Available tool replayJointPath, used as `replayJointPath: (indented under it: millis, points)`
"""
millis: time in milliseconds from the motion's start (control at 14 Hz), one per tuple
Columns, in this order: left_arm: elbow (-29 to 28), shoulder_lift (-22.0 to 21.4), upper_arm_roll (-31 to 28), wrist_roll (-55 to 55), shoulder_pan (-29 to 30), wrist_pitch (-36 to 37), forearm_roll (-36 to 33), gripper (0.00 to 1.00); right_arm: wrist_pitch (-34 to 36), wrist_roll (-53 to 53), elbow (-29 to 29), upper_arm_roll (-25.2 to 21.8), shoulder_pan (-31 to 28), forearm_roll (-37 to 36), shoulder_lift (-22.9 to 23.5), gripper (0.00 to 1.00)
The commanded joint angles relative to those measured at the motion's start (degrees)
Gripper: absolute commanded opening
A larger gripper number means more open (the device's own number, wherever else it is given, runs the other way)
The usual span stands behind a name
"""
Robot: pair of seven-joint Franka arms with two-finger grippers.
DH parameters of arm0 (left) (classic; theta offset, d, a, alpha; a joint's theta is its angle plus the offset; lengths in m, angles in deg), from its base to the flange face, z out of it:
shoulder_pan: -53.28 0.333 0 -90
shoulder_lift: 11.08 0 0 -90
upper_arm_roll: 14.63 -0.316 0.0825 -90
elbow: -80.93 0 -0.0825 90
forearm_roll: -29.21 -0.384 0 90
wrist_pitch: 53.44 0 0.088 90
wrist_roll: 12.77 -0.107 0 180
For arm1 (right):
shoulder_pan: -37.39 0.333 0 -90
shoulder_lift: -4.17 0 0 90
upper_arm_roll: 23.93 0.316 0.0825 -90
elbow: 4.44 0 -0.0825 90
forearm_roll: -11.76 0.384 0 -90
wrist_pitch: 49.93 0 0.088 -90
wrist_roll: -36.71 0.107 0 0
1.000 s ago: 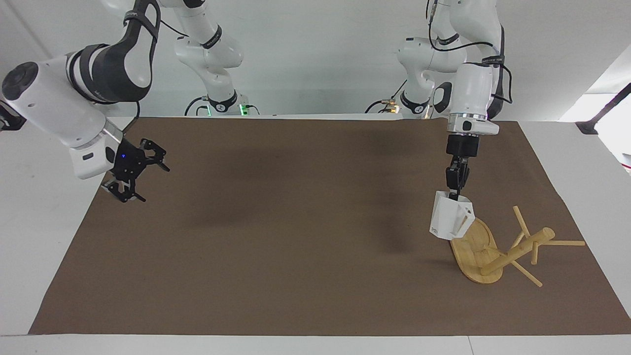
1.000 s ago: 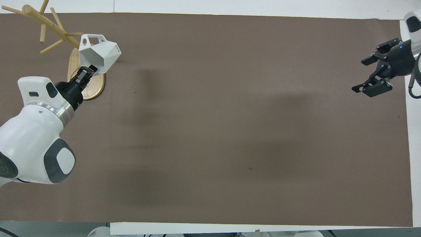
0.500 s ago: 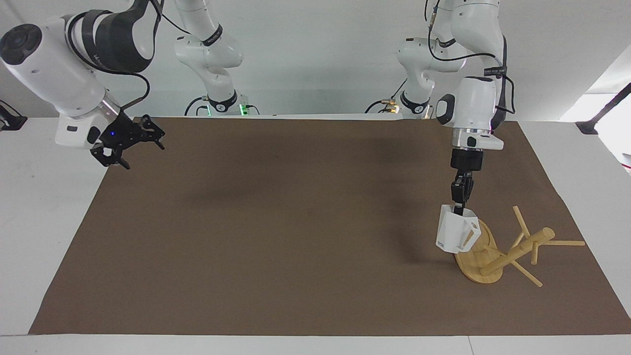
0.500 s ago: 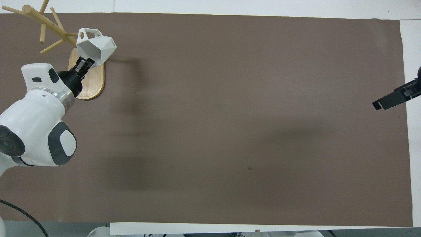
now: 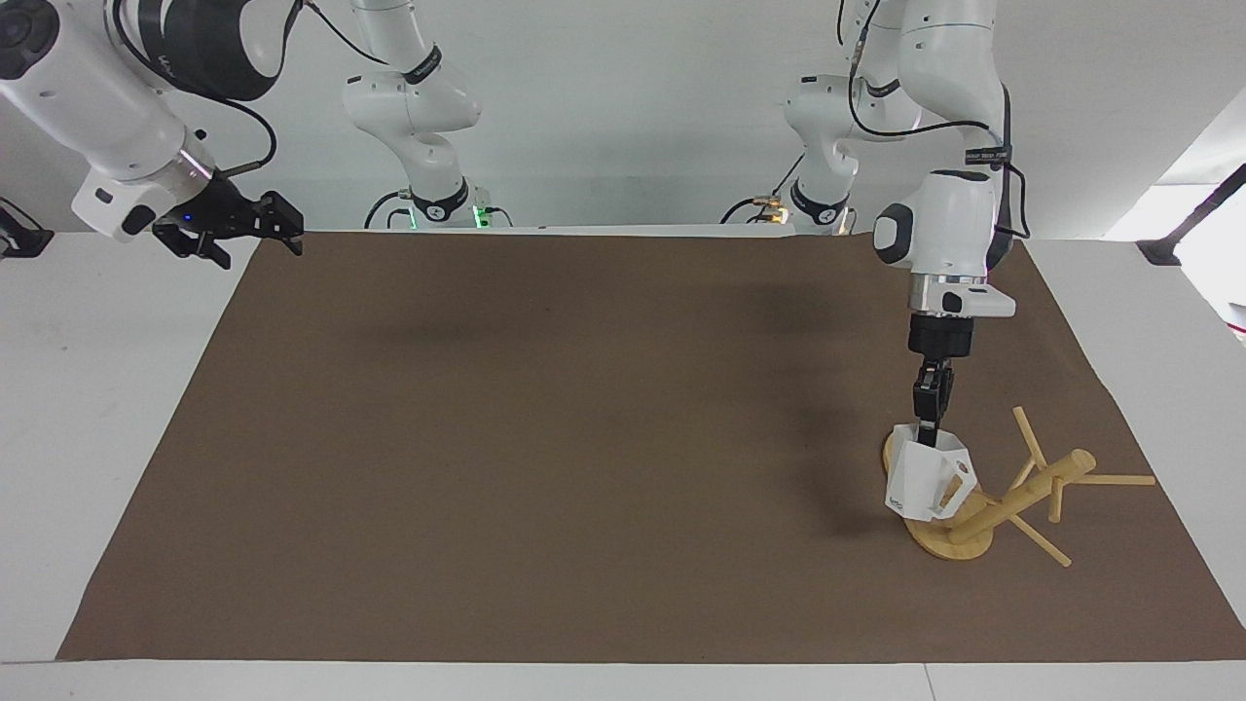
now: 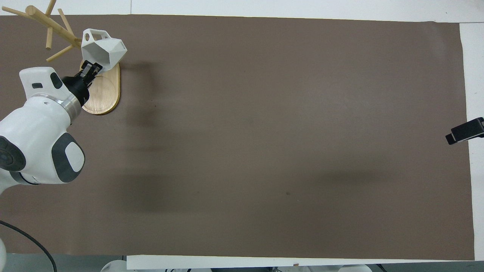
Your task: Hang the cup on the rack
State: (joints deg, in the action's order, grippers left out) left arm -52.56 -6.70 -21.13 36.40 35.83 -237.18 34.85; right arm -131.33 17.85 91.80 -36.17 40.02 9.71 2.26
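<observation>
The white faceted cup hangs tilted over the oval base of the bamboo rack, its angular handle turned toward the post. My left gripper points down at a slant and is shut on the cup's rim. In the overhead view the cup has its handle right beside a peg of the rack, and the left gripper sits at the rim's nearer edge. Whether the peg is inside the handle I cannot tell. My right gripper is open, raised over the right arm's end of the table and holding nothing.
A brown mat covers most of the white table. The rack's post leans toward the left arm's end, with pegs sticking out over the mat. Only one fingertip of the right gripper shows in the overhead view.
The left gripper has lowered the cup and carried it across the rack's base toward the post and pegs. The right arm has lifted and drawn back to the table's corner.
</observation>
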Motion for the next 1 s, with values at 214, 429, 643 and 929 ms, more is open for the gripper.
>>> replayJointPath:
  millis: [214,429,643,929]
  points:
    - [2.00,2.38,0.70,0.31,2.16,-1.09,-0.37,0.00,-0.52,5.14,1.75,2.57,-1.75,-1.91,-2.65,1.00]
    - [2.00,2.47,0.70,0.31,3.13,-0.92,-0.37,0.00,-0.60,5.14,1.49,2.66,-1.75,-1.91,-2.56,1.00]
    - [1.92,2.64,0.70,0.31,3.66,-0.74,-0.28,0.00,-0.87,8.37,1.76,3.88,-1.75,-1.91,-2.65,1.00]
    - [1.92,2.82,0.70,0.49,3.66,-0.30,0.16,0.04,-0.78,11.38,1.67,4.50,-1.75,-1.91,-2.65,1.00]
